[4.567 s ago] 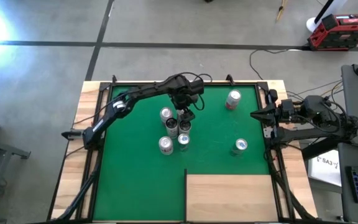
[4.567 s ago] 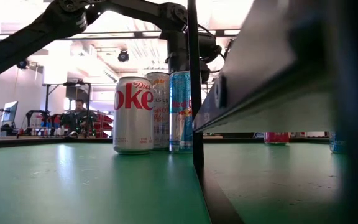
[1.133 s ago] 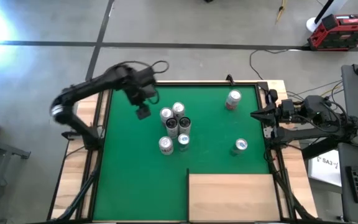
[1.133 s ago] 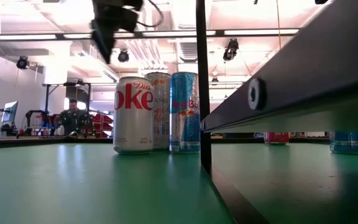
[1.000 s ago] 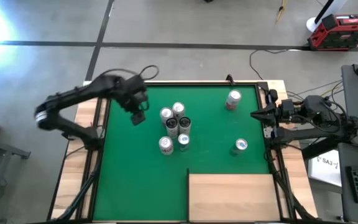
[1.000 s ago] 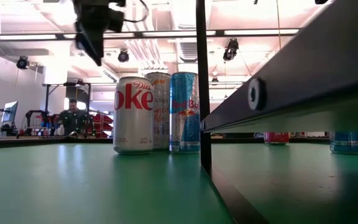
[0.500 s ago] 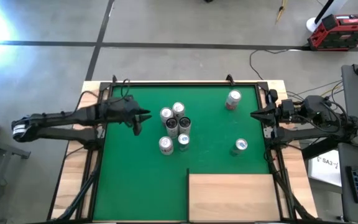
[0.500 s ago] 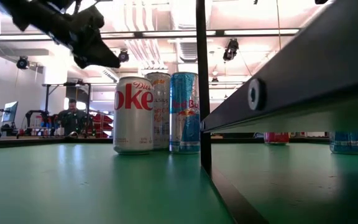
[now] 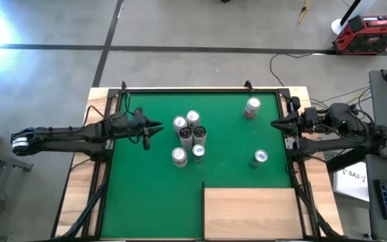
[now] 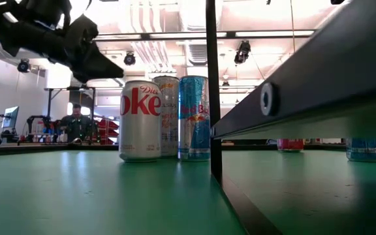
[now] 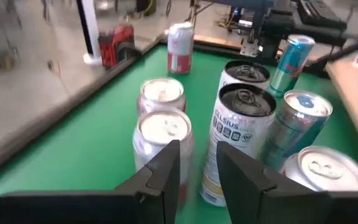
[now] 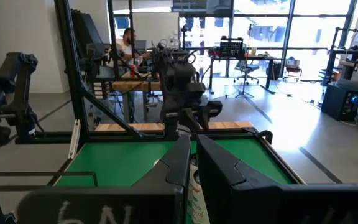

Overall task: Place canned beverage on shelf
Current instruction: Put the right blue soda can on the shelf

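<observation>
Several drink cans stand upright in a cluster [image 9: 189, 137] on the green mat; the low view shows a Diet Coke can [image 10: 140, 119] and a blue Red Bull can [image 10: 193, 117] among them. A red can [image 9: 252, 107] and a blue can [image 9: 260, 157] stand apart at the right. The plywood shelf [image 9: 250, 212] lies at the near right with nothing on it. My left gripper [image 9: 154, 126] hovers just left of the cluster, level, pointing right, fingers slightly open and empty [image 11: 197, 163]. My right gripper [image 9: 274, 123] waits shut at the right edge.
Black rails frame the mat [image 9: 140, 181]. The left arm lies stretched across the table's left edge [image 9: 66, 138]. Bare mat lies between the cluster and the shelf's far edge. A person [image 10: 77, 121] sits in the room far behind the table.
My left arm has swung down from a raised, bent pose and stretched out over the table's left edge. Its gripper has tipped from pointing down to pointing level at the can cluster, and has come higher beside it. The cans have not moved.
</observation>
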Controlling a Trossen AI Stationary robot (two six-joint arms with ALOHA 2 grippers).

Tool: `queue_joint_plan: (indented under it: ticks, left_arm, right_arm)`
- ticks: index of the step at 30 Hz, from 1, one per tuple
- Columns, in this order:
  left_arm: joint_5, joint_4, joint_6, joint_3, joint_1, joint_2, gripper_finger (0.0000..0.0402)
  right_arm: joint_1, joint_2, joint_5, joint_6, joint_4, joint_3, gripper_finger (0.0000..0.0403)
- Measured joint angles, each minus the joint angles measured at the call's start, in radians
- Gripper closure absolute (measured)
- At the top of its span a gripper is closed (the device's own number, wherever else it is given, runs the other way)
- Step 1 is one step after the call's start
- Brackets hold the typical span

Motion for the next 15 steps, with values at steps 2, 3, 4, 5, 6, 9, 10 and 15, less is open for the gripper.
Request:
queue_joint_plan:
  ticks: [2,3,4,5,6,9,10,15]
  left_arm:
    - [0.0,0.03,0.083,-0.001,0.0,-0.002,0.0313]
    - [0.0,0.046,0.108,-0.001,0.0,-0.005,0.0313]
    - [0.0,0.059,0.123,-0.001,0.0,-0.009,0.0313]
    - [0.0,0.067,0.134,-0.001,0.0,-0.012,0.0313]
    - [0.0,0.07,0.139,-0.001,-0.001,-0.014,0.0313]
    - [-0.016,0.071,0.145,-0.015,-0.034,-0.039,0.0313]
    - [-0.04,0.067,0.147,-0.026,-0.047,-0.065,0.0313]
    - [-0.069,0.153,0.135,-0.133,-0.066,-0.217,0.0313]
  right_arm:
    - [0.0,0.0,0.0,0.0,0.0,0.0,0.038]
    - [0.0,0.0,0.0,0.0,0.0,0.0,0.038]
    - [0.0,0.0,0.0,0.0,0.0,0.0,0.038]
    - [0.0,0.0,0.0,0.0,0.0,0.0,0.038]
    - [0.0,0.0,0.0,0.0,0.0,0.0,0.038]
    - [0.0,0.0,0.0,0.0,0.0,0.0,0.038]
    - [0.0,0.0,0.0,0.0,0.0,0.0,0.038]
    - [0.0,0.0,0.0,0.0,0.001,0.0,0.038]
